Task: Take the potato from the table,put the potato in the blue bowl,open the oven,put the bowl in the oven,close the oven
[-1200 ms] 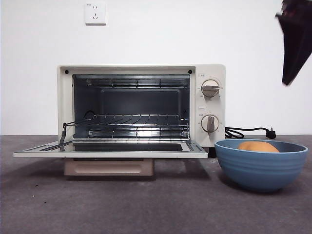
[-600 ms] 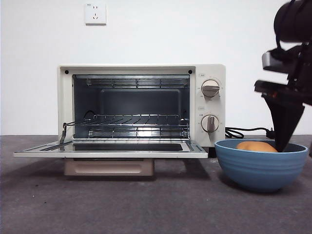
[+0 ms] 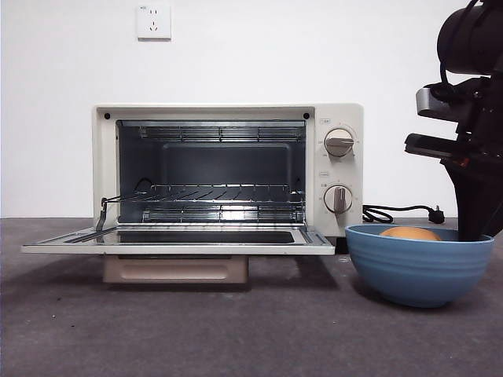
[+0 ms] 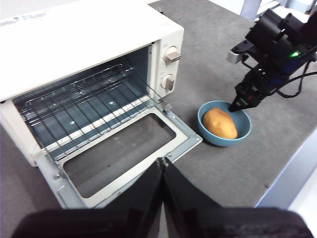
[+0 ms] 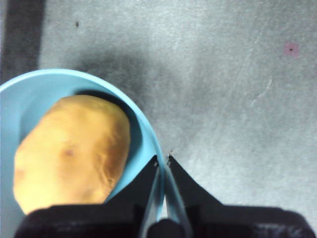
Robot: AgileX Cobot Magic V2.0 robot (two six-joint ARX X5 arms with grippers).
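The blue bowl (image 3: 416,271) (image 4: 223,143) (image 5: 29,99) stands on the table (image 3: 236,330), right of the oven (image 3: 228,112) (image 4: 89,34). The tan-orange potato (image 3: 409,233) (image 4: 220,123) (image 5: 74,148) lies inside the bowl. My right gripper (image 3: 471,232) (image 4: 234,106) (image 5: 161,161) reaches down at the bowl's right side. Its jaws are shut on the rim, one inside and one outside. The oven door (image 3: 177,248) (image 4: 119,158) lies open and flat, with the wire rack (image 3: 220,192) bare. My left gripper (image 4: 162,161) hangs shut and empty above the open door.
The oven's black cord (image 3: 393,210) trails on the table behind the bowl. A wall socket (image 3: 153,21) sits above the oven. The table's edge (image 4: 287,168) runs close beyond the bowl in the left wrist view.
My right arm came down from the top right corner to the bowl's right rim and closed on it. The bowl shifted slightly left and up.
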